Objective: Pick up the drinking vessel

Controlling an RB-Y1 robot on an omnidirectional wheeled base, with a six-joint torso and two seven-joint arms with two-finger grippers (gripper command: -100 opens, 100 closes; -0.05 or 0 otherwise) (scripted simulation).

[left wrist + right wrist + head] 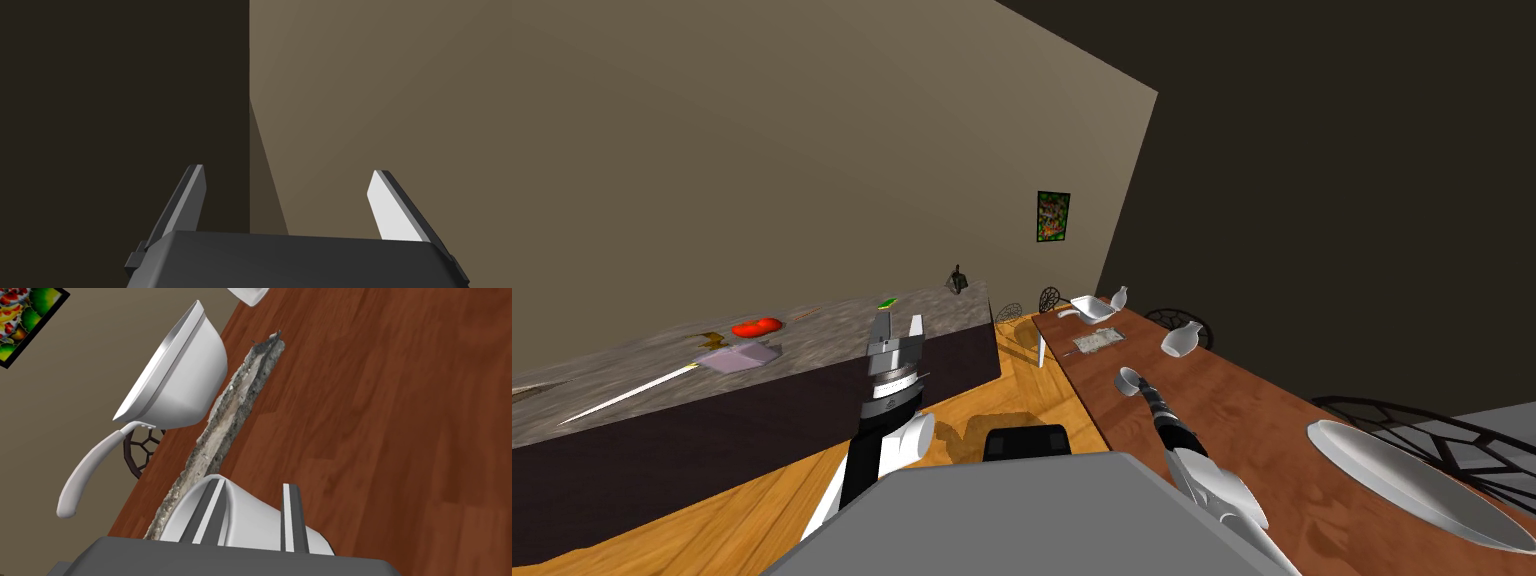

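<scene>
A small white cup (252,518) sits between the fingers of my right gripper (255,485), which is shut on its sides. From the head view, the cup (1128,379) is at the far end of my outstretched right arm, over the brown wooden table (1252,420); I cannot tell whether it touches the tabletop. My left gripper (898,326) is raised in front of the grey stone counter (612,400). Its fingers stand open with nothing between them, as the left wrist view of that gripper (287,200) also shows.
Beyond the cup lie a grey mat (225,423) and a white pan with a handle (175,378). A white vase (1181,340) and a large white dish (1412,480) stand on the table. Dark wire chairs (1412,425) line its far side. The counter holds a tomato (757,327) and a knife (632,392).
</scene>
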